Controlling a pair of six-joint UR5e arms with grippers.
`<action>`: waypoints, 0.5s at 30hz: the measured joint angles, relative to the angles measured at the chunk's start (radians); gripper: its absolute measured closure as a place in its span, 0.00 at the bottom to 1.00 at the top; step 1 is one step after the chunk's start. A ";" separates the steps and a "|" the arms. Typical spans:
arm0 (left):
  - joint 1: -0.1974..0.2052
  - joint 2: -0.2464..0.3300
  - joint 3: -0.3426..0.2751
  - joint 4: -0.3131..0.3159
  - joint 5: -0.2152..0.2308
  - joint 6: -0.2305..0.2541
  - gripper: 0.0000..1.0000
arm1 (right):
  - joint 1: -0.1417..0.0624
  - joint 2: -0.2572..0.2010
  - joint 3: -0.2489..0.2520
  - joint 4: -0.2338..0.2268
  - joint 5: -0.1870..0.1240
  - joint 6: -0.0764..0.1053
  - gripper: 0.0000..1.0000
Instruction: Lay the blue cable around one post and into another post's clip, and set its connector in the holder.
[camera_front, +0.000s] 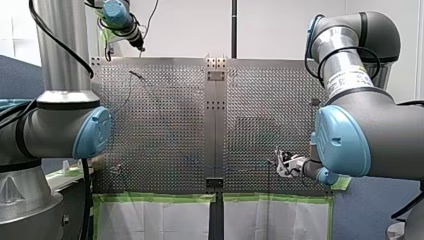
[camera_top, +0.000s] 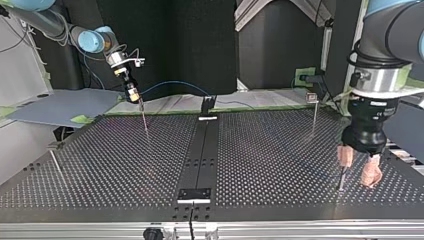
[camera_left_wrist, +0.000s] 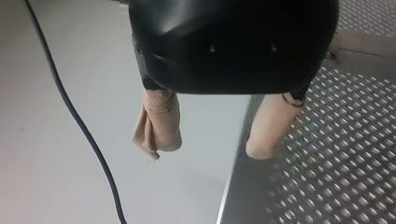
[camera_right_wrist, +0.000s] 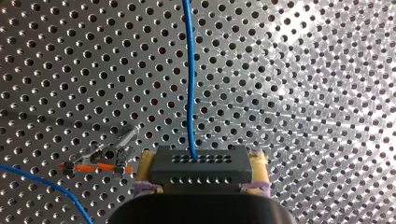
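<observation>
The table (camera_top: 280, 150) is dull metal sheet, punched all over with small round holes, with a dark strip (camera_top: 200, 150) down its middle. My right gripper (camera_right_wrist: 201, 163) has its yellow pads (camera_right_wrist: 258, 164) clenched on the connector (camera_right_wrist: 201, 173), a small dark block with rows of holes in its face. The blue cable (camera_right_wrist: 189, 70), thin and smooth, comes out of the block's middle and runs straight ahead over the holes. A second stretch crosses beside the gripper, near a metal clip (camera_right_wrist: 100, 161) with an orange piece.

In the top view this gripper is at ten o'clock, and the cable arcs from it toward twelve. My left gripper (camera_left_wrist: 208, 148), glossy black, is at four o'clock there. Its beige pads (camera_left_wrist: 159, 123), soft and creased, stand spread wide, grasping nothing. A thin post (camera_top: 343, 179) stands just below one pad; whether they touch I cannot tell.
</observation>
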 joint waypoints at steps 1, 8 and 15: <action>0.000 0.000 0.000 -0.008 -0.008 0.008 0.00 | 0.000 0.000 0.000 0.000 0.000 0.000 1.00; -0.003 -0.007 0.000 -0.061 -0.058 0.062 0.00 | 0.000 0.000 0.000 0.000 0.000 0.000 1.00; -0.005 -0.018 0.000 -0.097 -0.074 0.097 0.00 | 0.000 0.000 0.000 0.000 0.000 0.000 1.00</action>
